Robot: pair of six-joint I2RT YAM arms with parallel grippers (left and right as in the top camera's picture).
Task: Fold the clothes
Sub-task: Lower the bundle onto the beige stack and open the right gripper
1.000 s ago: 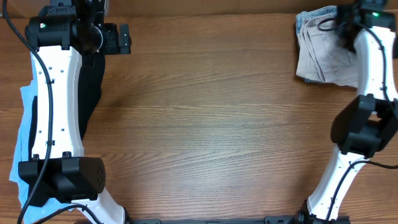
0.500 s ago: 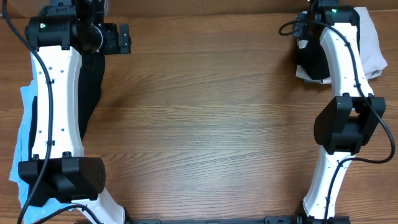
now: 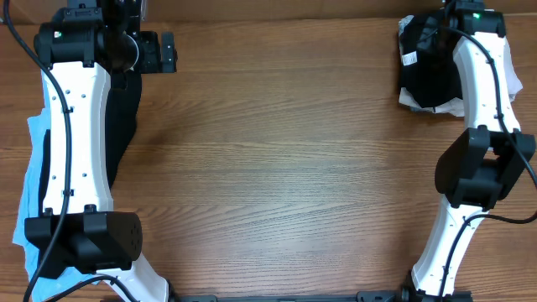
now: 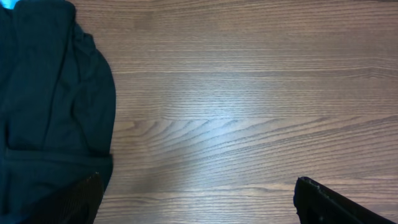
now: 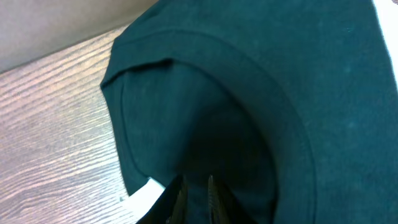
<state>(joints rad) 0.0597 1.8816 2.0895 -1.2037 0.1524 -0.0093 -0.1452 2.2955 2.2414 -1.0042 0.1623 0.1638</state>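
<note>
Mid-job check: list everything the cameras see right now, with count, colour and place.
black shirt: one, black with white label, far right corner, on the pale pile
pale fabric pile: one, grey-white, under that shirt
second black garment: one, black, left side, under the left arm
light blue garment: one, left edge
table: one, brown wood
left gripper: open, over bare wood beside the second black garment
right gripper: fingers close together at the black shirt, grip unclear

The table (image 3: 277,168) is surfaced in wood grain with a faint sheen. The black garment (image 5: 249,93) is made of matt cloth with a stitched collar band; its label (image 5: 144,191) is smooth and white. The arm shells (image 3: 71,134) are moulded in glossy white plastic.
</note>
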